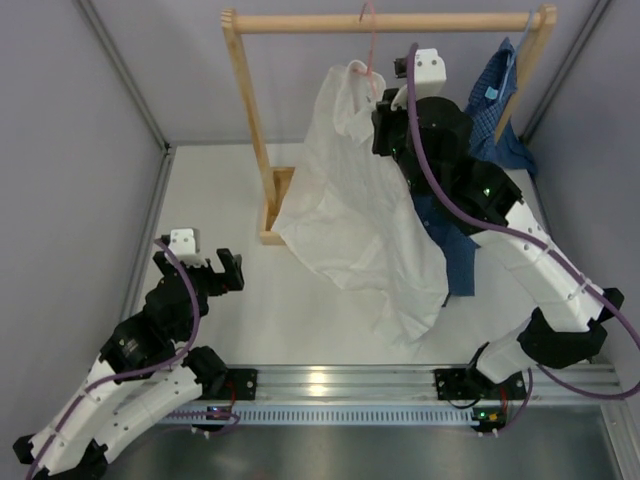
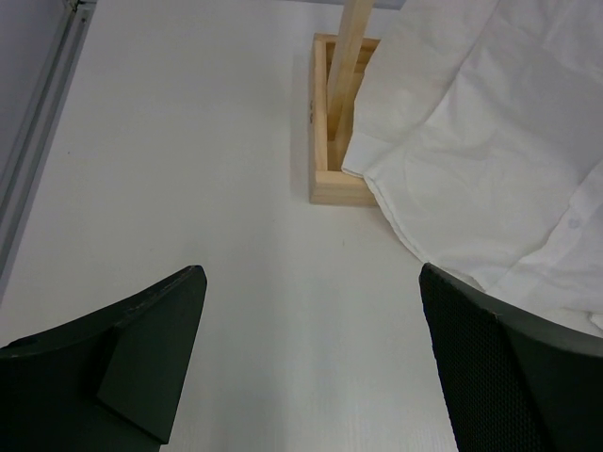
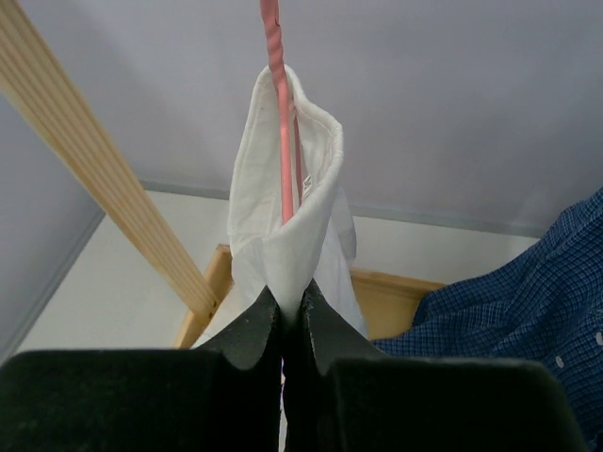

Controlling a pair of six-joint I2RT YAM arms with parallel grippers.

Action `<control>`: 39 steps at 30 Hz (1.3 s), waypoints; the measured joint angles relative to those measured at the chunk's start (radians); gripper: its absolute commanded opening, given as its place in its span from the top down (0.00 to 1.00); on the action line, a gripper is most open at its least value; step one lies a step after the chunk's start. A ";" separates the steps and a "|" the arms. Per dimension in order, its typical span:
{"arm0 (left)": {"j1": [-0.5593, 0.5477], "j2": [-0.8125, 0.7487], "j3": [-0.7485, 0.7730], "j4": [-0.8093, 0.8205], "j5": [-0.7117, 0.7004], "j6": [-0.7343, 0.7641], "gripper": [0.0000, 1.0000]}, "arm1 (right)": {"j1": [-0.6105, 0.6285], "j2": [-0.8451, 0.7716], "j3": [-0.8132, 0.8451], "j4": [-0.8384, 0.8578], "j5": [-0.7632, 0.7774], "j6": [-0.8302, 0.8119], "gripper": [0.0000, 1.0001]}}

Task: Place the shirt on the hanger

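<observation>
The white shirt (image 1: 350, 210) hangs from the wooden rack's top bar, draped down to the table. The pink hanger (image 1: 372, 50) has its hook over the bar, and its stem runs up through the collar (image 3: 283, 202) in the right wrist view (image 3: 276, 56). My right gripper (image 1: 385, 118) is raised at the collar and shut on the shirt's collar fabric (image 3: 290, 294). My left gripper (image 1: 205, 268) is open and empty well above the table, left of the shirt's hem (image 2: 471, 160). Its fingers (image 2: 141, 348) frame bare table.
The wooden rack has a top bar (image 1: 390, 22), a left post (image 1: 250, 110) and a box-shaped foot (image 2: 330, 179). A dark blue checked shirt (image 1: 495, 110) hangs on a pale blue hanger at the bar's right end. Grey walls enclose the table.
</observation>
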 measured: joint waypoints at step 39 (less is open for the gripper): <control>0.348 0.098 -0.002 0.008 -0.002 0.007 0.02 | 0.056 -0.453 -0.622 0.116 0.107 0.133 0.01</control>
